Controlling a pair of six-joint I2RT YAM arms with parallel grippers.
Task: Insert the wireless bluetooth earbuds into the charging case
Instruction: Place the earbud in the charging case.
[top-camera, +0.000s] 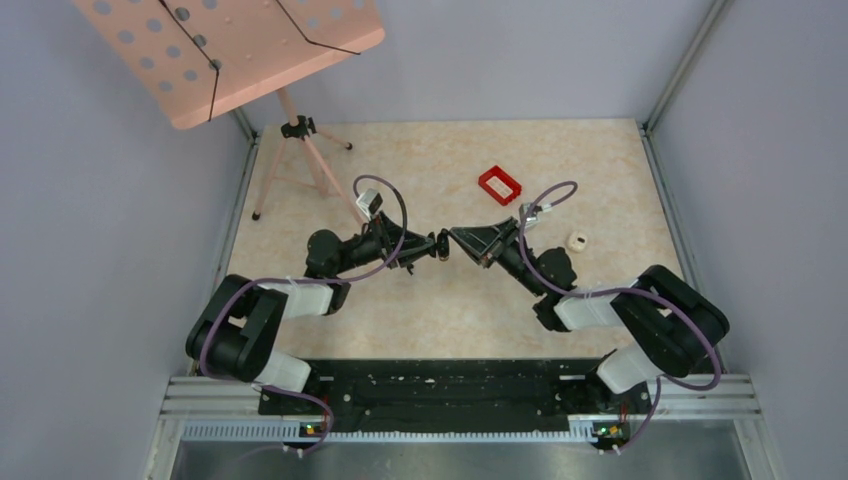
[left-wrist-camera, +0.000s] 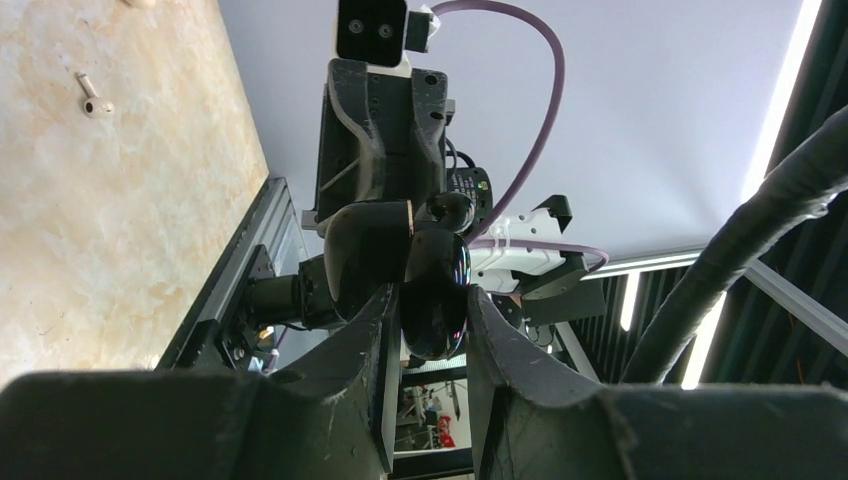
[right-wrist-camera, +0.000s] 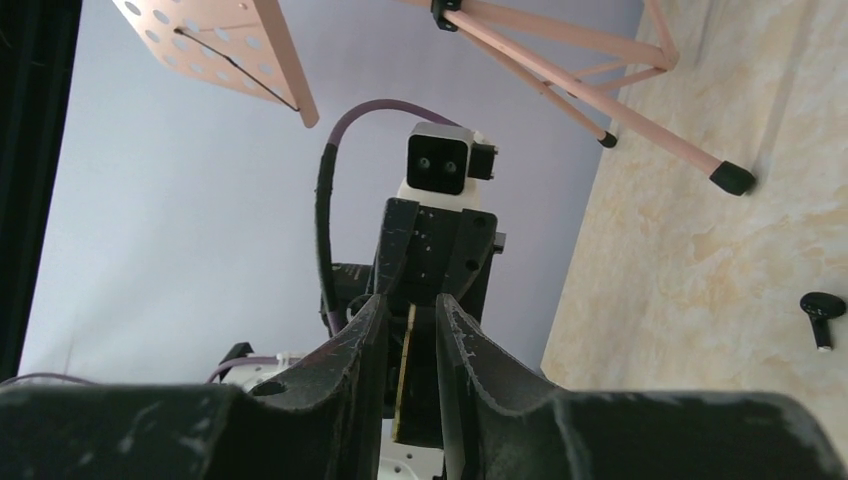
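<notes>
One charging case (left-wrist-camera: 436, 292), clamped between left jaws

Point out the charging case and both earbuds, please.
Glossy black charging case (left-wrist-camera: 437, 300): left wrist view, its rounded body.
Pale cream earbud (left-wrist-camera: 97, 105): left wrist view, its head.
Dark earbud (right-wrist-camera: 822, 303): right wrist view, its head.

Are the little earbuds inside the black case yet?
No, both are out. The pale earbud and the dark earbud lie on the table, while the left gripper holds the case.
</notes>
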